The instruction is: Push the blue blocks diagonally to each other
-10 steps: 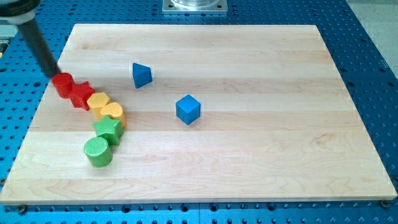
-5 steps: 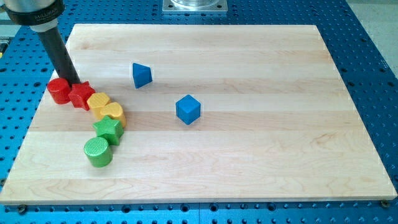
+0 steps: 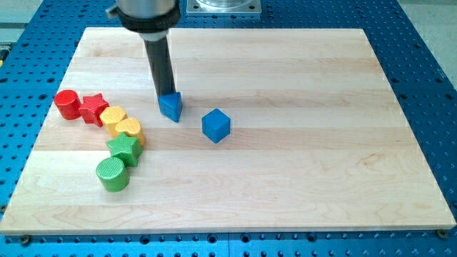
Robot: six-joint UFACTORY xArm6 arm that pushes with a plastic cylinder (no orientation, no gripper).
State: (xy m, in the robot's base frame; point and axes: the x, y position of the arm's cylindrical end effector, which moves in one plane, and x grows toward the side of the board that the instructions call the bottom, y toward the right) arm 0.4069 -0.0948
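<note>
Blue wedge block (image 3: 171, 107) sits left of centre on the wooden board (image 3: 285, 178), and my tip (image 3: 166, 96) is pressed against its top-left side, right at the upper edge. No jaws on this rod, nothing to open or close, nothing held; it only pushes. Blue cube (image 3: 216, 126) lies just to the lower right, close but apart, one corner facing the view's bottom.

The wedge looks to narrow toward the view's bottom, with its long axis roughly top to bottom, though that's hard to be sure of. My read on the risk: contact is off-centre, so a push could spin the wedge or let it slip off sideways. Push too far and it knocks the cube, spoiling the diagonal.
</note>
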